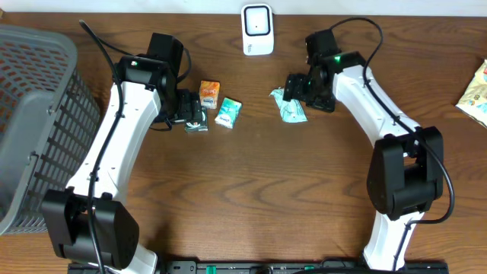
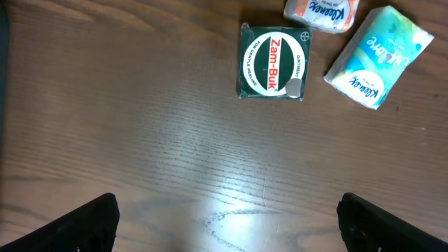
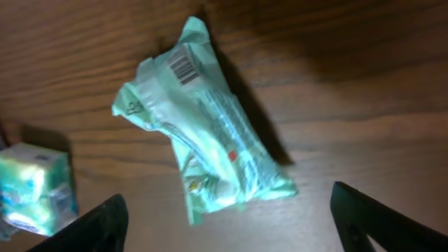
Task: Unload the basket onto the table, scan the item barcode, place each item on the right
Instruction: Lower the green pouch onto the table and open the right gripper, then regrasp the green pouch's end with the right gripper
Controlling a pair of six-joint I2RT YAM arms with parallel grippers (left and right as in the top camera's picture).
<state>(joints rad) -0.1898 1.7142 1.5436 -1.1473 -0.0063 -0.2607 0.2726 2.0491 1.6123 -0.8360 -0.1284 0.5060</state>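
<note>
A crumpled pale green packet (image 3: 203, 133) lies on the wooden table, its barcode (image 3: 182, 68) facing up near the far end. My right gripper (image 3: 231, 231) hangs just above it, open, its fingers (image 3: 371, 220) standing wide on either side of the packet's near end and touching nothing. From overhead the packet (image 1: 290, 106) sits left of the right gripper (image 1: 294, 91), below the white scanner (image 1: 257, 29) at the table's far edge. My left gripper (image 2: 234, 231) is open over bare wood, short of a dark green Zam-Buk box (image 2: 273, 61).
A teal tissue pack (image 2: 378, 56) and an orange tissue pack (image 2: 320, 12) lie beside the Zam-Buk box. A grey mesh basket (image 1: 30, 129) fills the left side. A printed bag (image 1: 475, 91) pokes in at the right edge.
</note>
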